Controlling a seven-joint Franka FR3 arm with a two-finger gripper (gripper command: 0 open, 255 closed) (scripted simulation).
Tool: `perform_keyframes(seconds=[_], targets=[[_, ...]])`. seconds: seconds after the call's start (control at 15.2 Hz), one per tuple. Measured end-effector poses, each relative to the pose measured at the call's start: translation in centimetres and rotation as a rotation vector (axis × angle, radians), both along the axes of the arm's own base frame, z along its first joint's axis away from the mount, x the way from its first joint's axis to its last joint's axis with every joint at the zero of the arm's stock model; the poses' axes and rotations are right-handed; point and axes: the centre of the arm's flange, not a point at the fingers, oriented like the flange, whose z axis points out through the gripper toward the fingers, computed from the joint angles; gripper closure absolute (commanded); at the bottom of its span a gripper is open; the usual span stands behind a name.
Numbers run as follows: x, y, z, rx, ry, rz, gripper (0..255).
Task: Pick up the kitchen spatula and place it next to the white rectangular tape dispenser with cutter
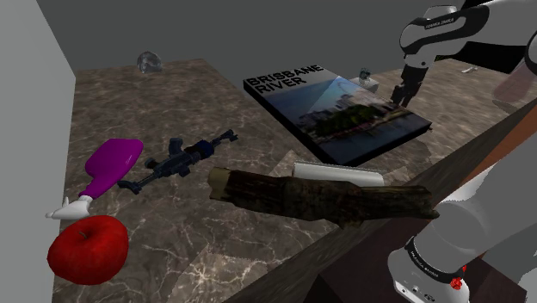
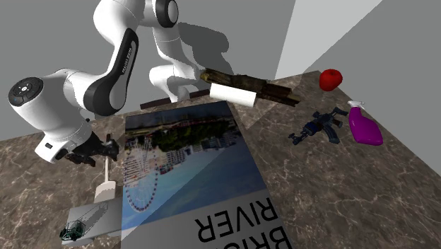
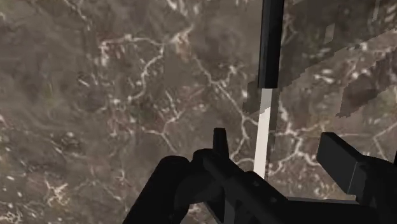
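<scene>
The spatula (image 2: 104, 185) is white and lies on the dark marbled table between the big book and the tape dispenser, blade toward the dispenser. The dispenser (image 2: 90, 218) is a pale flat rectangle with a greenish cutter, touching or nearly touching the blade; it also shows behind the book's far corner (image 1: 368, 79). My gripper (image 2: 104, 147) hangs over the handle end and is open. In the wrist view the thin handle (image 3: 263, 130) runs between the fingers (image 3: 219, 145) without touching either one. In the shoulder view the gripper (image 1: 403, 96) points down at the book's far corner.
A large "Brisbane River" book (image 1: 344, 108) lies beside the spatula. Nearer the stand lie a dark log (image 1: 318, 196) and a white block (image 1: 340, 172). A toy gun (image 1: 181, 159), a purple spray bottle (image 1: 112, 168) and a red apple (image 1: 86, 250) sit toward the shoulder view's left.
</scene>
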Motion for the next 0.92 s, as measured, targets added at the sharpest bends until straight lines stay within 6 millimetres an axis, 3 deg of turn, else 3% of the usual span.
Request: perform_keyframes(seconds=[0.26,0.59,0.92], targets=[[0.0,0.0,0.0,0.0,0.0,0.0,0],[0.3,-0.1,4.5,-0.001,-0.001,0.0,0],[0.3,0.0,5.0,0.0,0.0,0.0,0]])
